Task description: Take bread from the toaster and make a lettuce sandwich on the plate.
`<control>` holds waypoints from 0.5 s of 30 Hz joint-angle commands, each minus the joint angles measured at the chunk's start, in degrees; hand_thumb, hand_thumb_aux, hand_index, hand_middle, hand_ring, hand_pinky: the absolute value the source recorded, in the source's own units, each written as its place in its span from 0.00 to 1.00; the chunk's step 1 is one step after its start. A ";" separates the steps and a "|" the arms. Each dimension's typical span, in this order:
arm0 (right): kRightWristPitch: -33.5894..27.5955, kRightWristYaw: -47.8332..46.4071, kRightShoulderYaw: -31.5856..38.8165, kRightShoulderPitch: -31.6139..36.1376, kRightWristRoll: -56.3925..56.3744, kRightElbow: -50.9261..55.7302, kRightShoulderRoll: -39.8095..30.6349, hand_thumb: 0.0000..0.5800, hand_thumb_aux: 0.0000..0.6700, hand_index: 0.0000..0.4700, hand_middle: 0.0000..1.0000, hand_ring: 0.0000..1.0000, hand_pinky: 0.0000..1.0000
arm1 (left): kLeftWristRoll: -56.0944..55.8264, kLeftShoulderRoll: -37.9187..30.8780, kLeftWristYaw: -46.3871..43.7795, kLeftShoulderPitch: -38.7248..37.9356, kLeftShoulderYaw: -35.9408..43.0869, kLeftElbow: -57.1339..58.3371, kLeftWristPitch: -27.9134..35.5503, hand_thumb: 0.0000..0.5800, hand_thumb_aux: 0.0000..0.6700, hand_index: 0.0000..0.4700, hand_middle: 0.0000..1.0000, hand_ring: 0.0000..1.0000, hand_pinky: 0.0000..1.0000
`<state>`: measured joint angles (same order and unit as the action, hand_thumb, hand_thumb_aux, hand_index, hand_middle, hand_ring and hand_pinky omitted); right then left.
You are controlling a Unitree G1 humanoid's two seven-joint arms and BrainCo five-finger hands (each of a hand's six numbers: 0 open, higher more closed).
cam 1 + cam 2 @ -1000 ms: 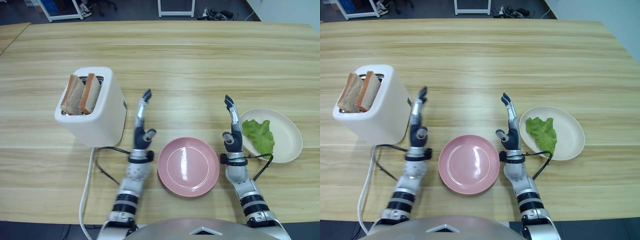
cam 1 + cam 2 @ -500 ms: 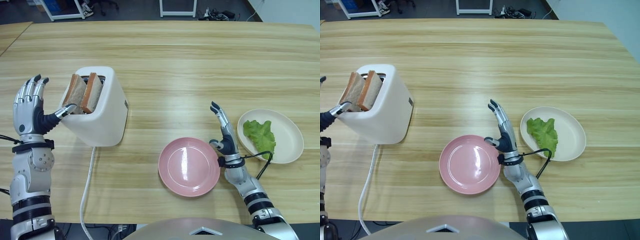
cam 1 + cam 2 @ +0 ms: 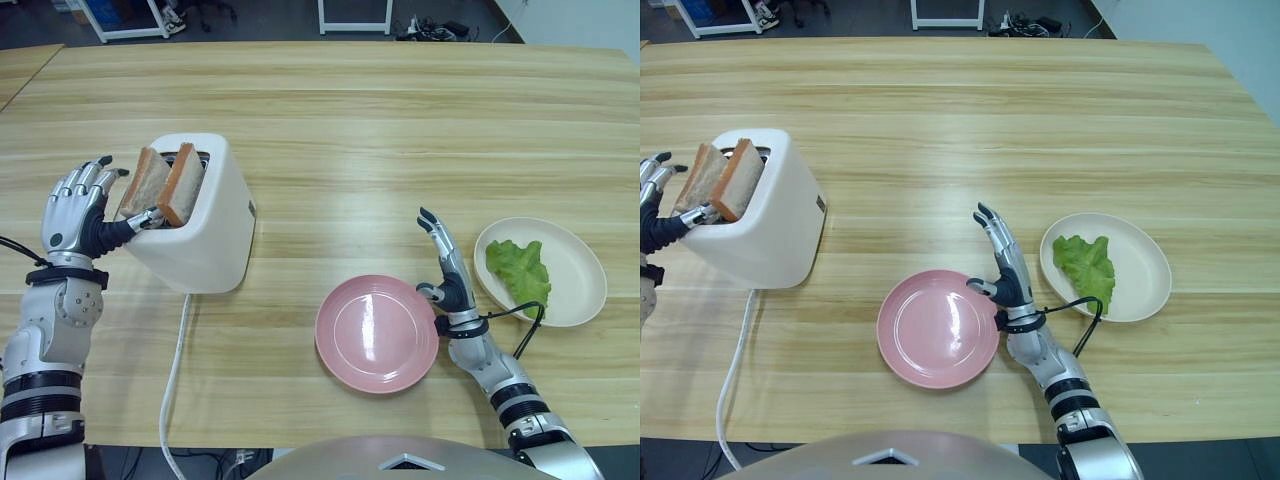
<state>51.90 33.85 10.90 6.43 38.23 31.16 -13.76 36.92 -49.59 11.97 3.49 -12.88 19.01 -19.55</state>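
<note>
Left of frame, the left hand (image 3: 78, 215), fingers spread, sits beside the bread (image 3: 160, 186) standing in the toaster (image 3: 200, 235); lower right, the right hand (image 3: 446, 278), fingers straight, stands between plate (image 3: 377, 335) and lettuce (image 3: 520, 270).

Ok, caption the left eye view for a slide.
Left robot hand at brown bread slices in white toaster, round pink plate nearby.
</note>
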 commanded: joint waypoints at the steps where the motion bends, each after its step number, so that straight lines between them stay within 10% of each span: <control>1: -0.12 -0.05 0.37 -0.25 -0.36 0.09 -0.38 0.00 0.00 0.00 0.00 0.00 0.00 | -0.03 -0.89 -2.05 -4.63 2.03 -2.16 -0.97 1.00 1.00 1.00 0.00 0.00 0.00; 8: -0.70 0.10 0.56 -0.62 -0.61 0.12 -0.13 0.00 0.00 0.00 0.00 0.00 0.00 | -1.55 0.84 1.07 -4.33 1.44 -6.57 -0.31 1.00 1.00 1.00 0.07 0.07 0.07; 10: -0.98 0.42 0.51 -0.65 -0.63 0.55 0.09 0.00 0.00 0.00 0.00 0.00 0.00 | -0.67 2.48 6.09 -1.71 0.46 -5.23 2.02 1.00 1.00 1.00 0.31 0.31 0.31; 11: -1.09 0.62 0.53 -0.68 -0.59 0.83 0.22 0.00 0.00 0.00 0.00 0.00 0.00 | -0.72 3.47 8.86 -0.13 -0.14 -4.13 2.99 1.00 1.00 1.00 0.85 0.85 0.85; 12: -1.17 0.84 0.57 -0.69 -0.51 1.11 0.33 0.00 0.00 0.00 0.00 0.00 0.00 | -0.79 4.31 11.43 1.37 -0.63 -3.00 3.66 1.00 1.00 1.00 1.00 1.00 1.00; 15: -1.27 1.62 0.64 -0.64 -0.39 1.81 0.58 0.00 0.00 0.00 0.00 0.00 0.00 | -3.64 8.08 21.63 5.94 -3.79 -1.75 1.89 1.00 1.00 1.00 1.00 1.00 1.00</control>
<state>51.23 35.00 11.30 6.15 38.21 31.76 -13.54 35.25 -43.86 27.17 6.08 -13.82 16.55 -16.68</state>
